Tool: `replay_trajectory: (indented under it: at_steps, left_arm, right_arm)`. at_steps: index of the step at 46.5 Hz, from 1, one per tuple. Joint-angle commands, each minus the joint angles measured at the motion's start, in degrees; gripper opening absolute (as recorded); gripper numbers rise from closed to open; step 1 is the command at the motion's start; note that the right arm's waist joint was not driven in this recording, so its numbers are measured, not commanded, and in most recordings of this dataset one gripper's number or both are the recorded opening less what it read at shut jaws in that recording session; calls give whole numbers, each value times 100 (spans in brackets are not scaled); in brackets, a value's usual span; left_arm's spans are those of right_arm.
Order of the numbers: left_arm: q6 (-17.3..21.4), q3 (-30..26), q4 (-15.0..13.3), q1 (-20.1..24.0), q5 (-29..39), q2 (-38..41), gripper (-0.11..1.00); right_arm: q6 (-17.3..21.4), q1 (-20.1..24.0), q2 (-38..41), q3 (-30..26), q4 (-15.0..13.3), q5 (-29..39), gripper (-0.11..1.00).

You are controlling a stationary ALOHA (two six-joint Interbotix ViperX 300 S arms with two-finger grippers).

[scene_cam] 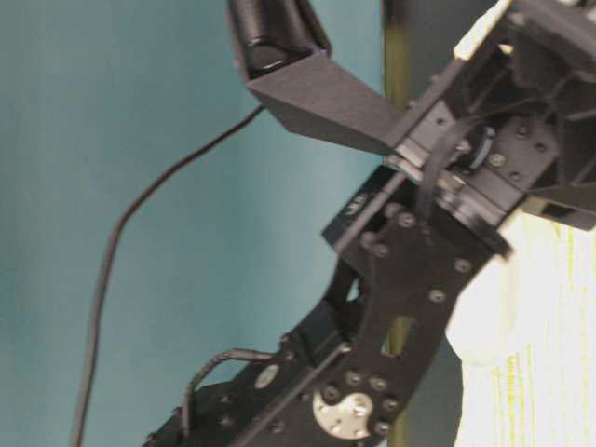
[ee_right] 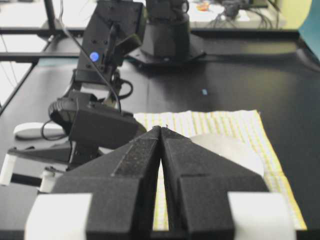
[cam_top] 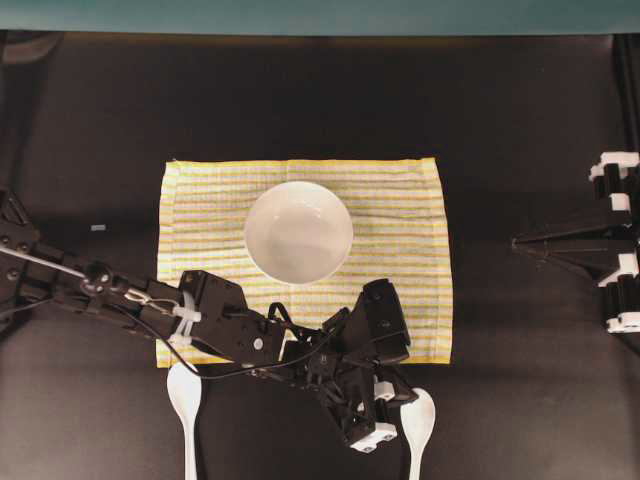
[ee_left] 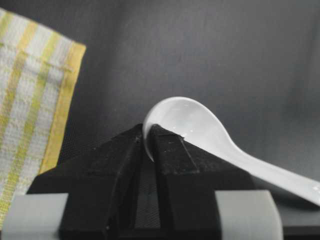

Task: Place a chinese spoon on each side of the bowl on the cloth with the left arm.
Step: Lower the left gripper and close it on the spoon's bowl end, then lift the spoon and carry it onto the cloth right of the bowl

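Left gripper (ee_left: pixel 149 142) pinches the rim of one chinese spoon (ee_left: pixel 200 131), just off the cloth (cam_top: pixel 400 215) near edge, right corner. Other spoon (cam_top: pixel 185 395) off its left corner. Bowl (cam_top: pixel 298 231) centered on cloth. Right gripper (ee_right: pixel 161 131) pressed together, well apart.

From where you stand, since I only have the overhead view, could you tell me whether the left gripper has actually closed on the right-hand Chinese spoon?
Observer: Yes. In the left wrist view the left gripper is pinched on the rim of that spoon's oval bowl.
Operator: Thank you. Is the spoon on the cloth yet?
Observer: No. That view shows it over bare black table, with the cloth's yellow edge off to one side.
Operator: And is the right gripper open?
Observer: No. The right wrist view shows the right gripper shut and empty, pointing toward the white bowl.
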Motion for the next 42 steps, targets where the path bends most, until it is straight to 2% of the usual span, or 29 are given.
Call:
replay_trajectory:
  at_steps: [1, 8, 18, 23, 34, 42]
  left_arm:
    - [-9, -114, 9, -18, 97, -158, 6]
    - [-53, -272, 9, 26, 562, -325, 6]
    - [167, -545, 18, 431, 1898, -976, 6]
    - [343, -554, 18, 747, 1986, -1239, 6]
    - [422, -809, 18, 1292, 2496, -1345, 6]
    - [835, -949, 18, 1468, 2681, -1257, 6]
  right_arm:
    - [0, 0, 26, -26, 9, -35, 1]
    - [0, 0, 26, -9, 9, -35, 1]
    - [0, 0, 26, 9, 9, -35, 1]
    - [0, 0, 26, 35, 9, -44, 1]
    - [0, 0, 26, 88, 9, -62, 1]
    - [-9, 0, 26, 105, 9, -70, 1]
